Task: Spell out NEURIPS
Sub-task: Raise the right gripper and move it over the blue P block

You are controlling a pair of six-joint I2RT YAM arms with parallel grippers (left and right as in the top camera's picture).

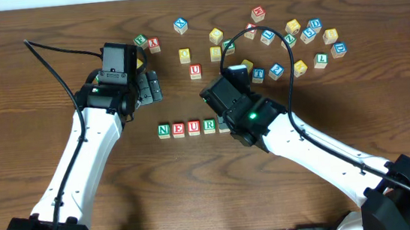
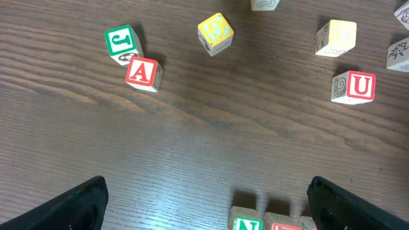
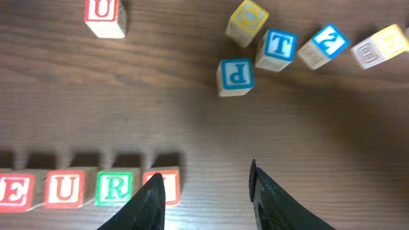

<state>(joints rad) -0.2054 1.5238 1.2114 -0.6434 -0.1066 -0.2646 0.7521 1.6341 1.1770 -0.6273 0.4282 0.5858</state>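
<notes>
A row of blocks N (image 1: 163,130), E (image 1: 178,129), U (image 1: 194,127), R (image 1: 209,125) lies mid-table. In the right wrist view a red-letter block (image 3: 171,180) stands touching R (image 3: 115,187) at the row's right end, partly behind my left finger. My right gripper (image 3: 208,195) is open and empty, just right of that block; in the overhead view it (image 1: 228,120) covers the row's end. A blue P block (image 3: 235,75) lies beyond it. My left gripper (image 2: 211,211) is open and empty, above the row's N (image 2: 246,222); overhead it (image 1: 151,85) is up and left of the row.
Loose blocks are scattered across the back: J (image 2: 121,41), A (image 2: 144,71), a spare U (image 2: 354,86), yellow blocks (image 2: 215,33), a blue T (image 3: 276,46), and a cluster at the back right (image 1: 303,34). A black cable (image 1: 272,29) arcs over that cluster.
</notes>
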